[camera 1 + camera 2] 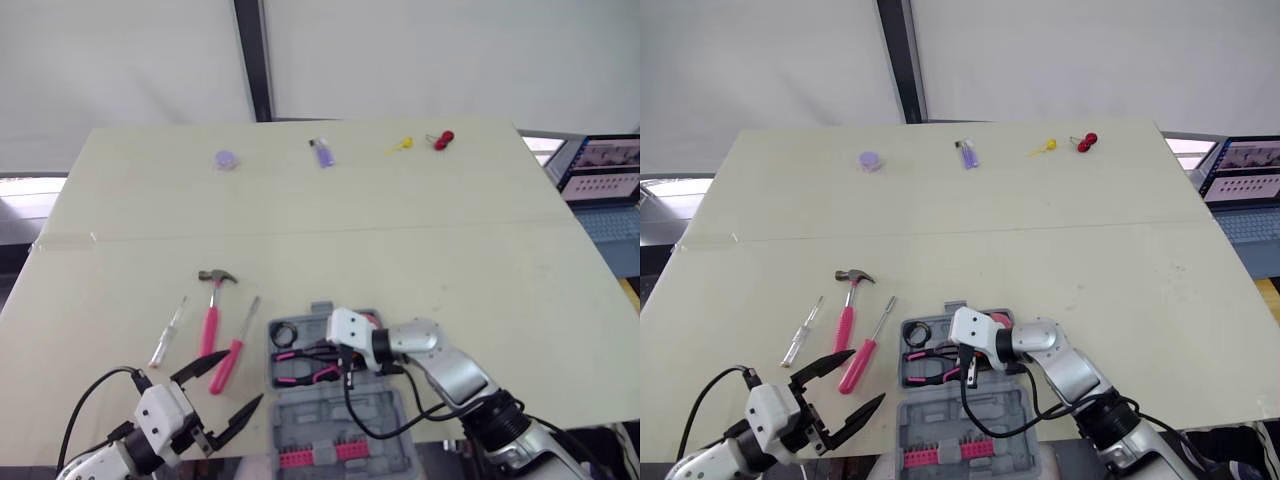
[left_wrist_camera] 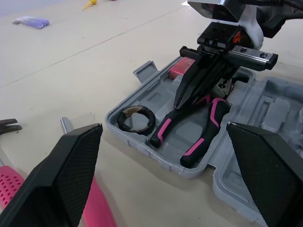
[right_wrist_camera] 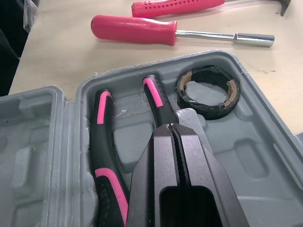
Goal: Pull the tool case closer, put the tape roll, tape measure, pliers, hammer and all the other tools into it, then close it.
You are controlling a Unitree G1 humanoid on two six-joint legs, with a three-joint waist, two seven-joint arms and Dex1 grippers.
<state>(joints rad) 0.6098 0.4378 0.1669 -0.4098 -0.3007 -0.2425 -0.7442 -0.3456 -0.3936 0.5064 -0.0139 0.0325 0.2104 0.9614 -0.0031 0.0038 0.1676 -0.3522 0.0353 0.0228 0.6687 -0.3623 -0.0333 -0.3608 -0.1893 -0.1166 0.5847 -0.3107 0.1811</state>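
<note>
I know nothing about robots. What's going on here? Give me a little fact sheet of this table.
Box: tool case, open, at the table near edge
Inside it: tape roll, pliers
Outside, to its left: hammer, pink screwdriver, clear-handled screwdriver
Robot's right: right hand, shut, over the pliers
Robot's left: left hand, open, left of the case

1. The tool case (image 1: 330,415) lies open at the near edge of the table (image 1: 400,250).
2. Inside it, the tape roll (image 1: 284,333) sits left of the pliers (image 1: 300,368).
3. Left of the case lie a nut driver (image 1: 233,352), then the hammer (image 1: 211,320), then a small screwdriver (image 1: 168,332) farthest left.
4. A laptop (image 1: 600,180) stands off the table's right side.
</note>
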